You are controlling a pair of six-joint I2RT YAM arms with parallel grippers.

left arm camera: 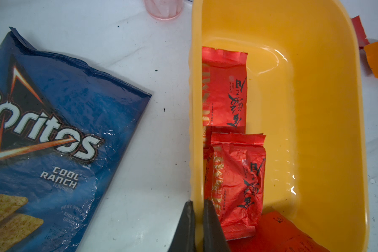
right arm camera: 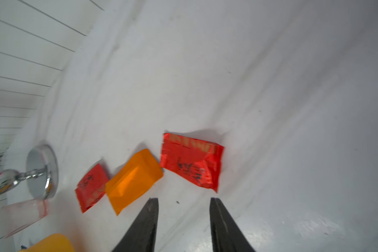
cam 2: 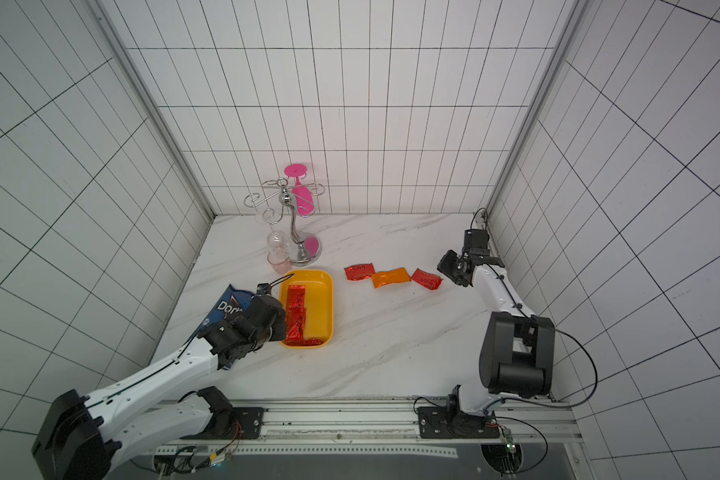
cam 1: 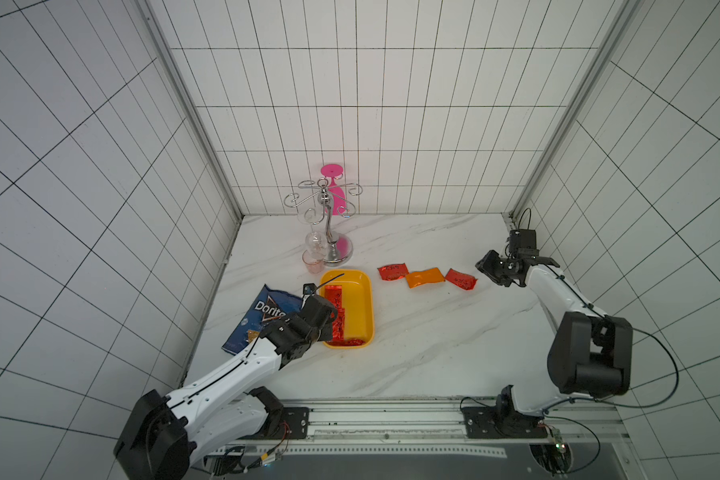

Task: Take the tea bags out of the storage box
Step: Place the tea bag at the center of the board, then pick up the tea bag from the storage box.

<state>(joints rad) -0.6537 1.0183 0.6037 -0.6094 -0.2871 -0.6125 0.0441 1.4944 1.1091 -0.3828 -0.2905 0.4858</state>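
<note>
We see the storage box (cam 1: 360, 299) lying on the surface (cam 1: 412, 353) with its long axis running from the near edge toward the back wall. Three red tea bags are inside it. Two (left arm camera: 225, 87) (left arm camera: 238, 179) lie end to end along the wall on the robot's left side, lengthwise with the box. The third (left arm camera: 277, 231) lies across the near end.

Three more tea bags are out on the surface, to the right of the box. They run in a sideways row, red (cam 1: 393, 272), orange (cam 1: 425, 277), red (cam 1: 461, 279), corner to corner.

The left tool (left arm camera: 198, 204) is pinched right down on the box's left wall, with one finger outside and one inside, beside the middle bag. The right tool (right arm camera: 183, 199) stands partly open with nothing between its fingers. It hangs just above the surface near the rightmost red bag (right arm camera: 191, 161).

In both top views the left arm covers the box's left wall and the grip itself. In the left wrist view the third bag is partly under the middle one and cut off at the frame edge, and so is the chip bag (left arm camera: 52, 131). The right wrist view is blurred, so we cannot read the writing on the bags.
</note>
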